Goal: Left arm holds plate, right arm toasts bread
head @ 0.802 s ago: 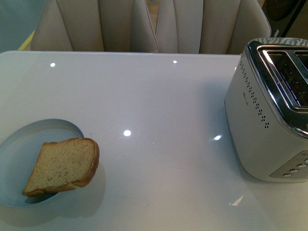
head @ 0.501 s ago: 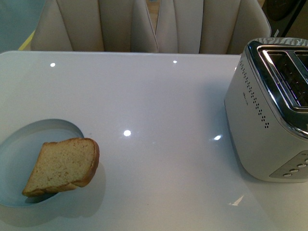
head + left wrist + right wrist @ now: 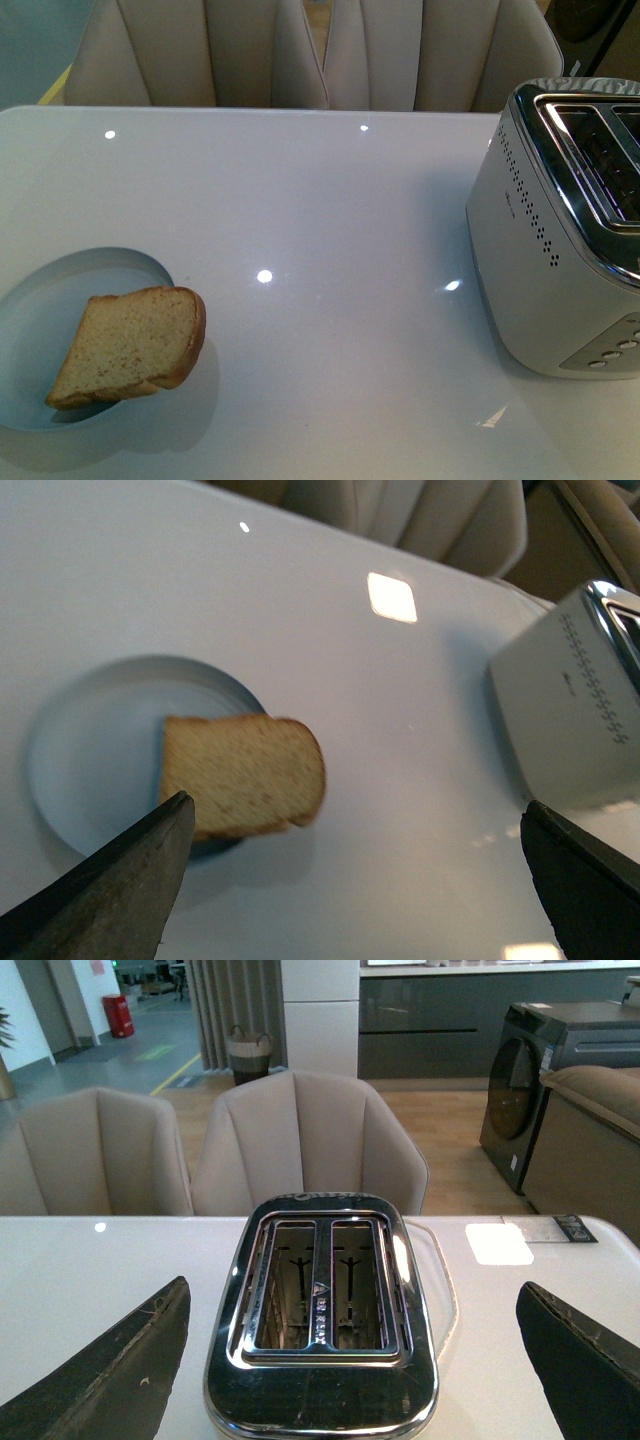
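Bread slice (image 3: 130,345), brown, speckled, on round pale-blue plate (image 3: 40,330); left hand (image 3: 355,810), right hand (image 3: 352,1290) both open; plate probably needs gripping first.

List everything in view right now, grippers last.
bread: one slice, light brown, partly on the plate, overhanging its rim on the toaster's side
plate: one, pale blue, on the table's left near part
toaster: one, silver with chrome top, two slots that look empty, on the table's right side
table: one, glossy white
chairs: two, beige, behind the table's far edge
washing machine: one, dark grey, in the room behind
basket: one, brown, on the floor behind
left gripper: black, open, empty, above the plate and bread
right gripper: black, open, empty, above the toaster
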Controlling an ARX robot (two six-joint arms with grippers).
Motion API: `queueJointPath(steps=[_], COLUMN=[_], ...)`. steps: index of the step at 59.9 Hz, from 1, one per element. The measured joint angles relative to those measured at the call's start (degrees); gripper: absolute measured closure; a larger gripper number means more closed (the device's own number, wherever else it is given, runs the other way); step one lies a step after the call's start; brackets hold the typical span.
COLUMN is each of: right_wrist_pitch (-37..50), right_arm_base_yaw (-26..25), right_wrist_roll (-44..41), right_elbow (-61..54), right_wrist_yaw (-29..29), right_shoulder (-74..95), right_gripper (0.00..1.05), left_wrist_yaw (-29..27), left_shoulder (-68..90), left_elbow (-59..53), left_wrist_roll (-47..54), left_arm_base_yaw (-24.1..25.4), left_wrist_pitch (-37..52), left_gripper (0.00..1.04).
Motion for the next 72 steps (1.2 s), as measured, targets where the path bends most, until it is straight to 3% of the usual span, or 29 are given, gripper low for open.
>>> queueJointPath(steps=[24,33,37,57,72], right_wrist_pitch=[0.0,0.0,0.0,0.0,0.0], right_arm_base_yaw=[0.0,0.0,0.0,0.0,0.0], right_wrist_roll=[0.0,0.0,0.0,0.0,0.0], right_elbow=[0.0,0.0,0.0,0.0,0.0], right_wrist_yaw=[0.0,0.0,0.0,0.0,0.0], right_shoulder=[0.0,0.0,0.0,0.0,0.0], right_gripper=[0.09,0.09,0.09,0.09,0.09], left_wrist_yaw=[-3.8,-8.4,-12.9,-21.9,-23.5], left_shoulder=[41.1,58.8,70.3,94.2,101.3], left_elbow=[4.9,8.5,10.9,19.7,22.8], left_wrist_roll=[10.6,16.0,18.4,18.3,18.3], left_arm_base_yaw=[2.8,4.3,5.0,4.1,3.2], left_wrist_pitch=[32.2,41.5,46.3,51.3,52.1], left_gripper=[0.07,0.07,0.07,0.07,0.07])
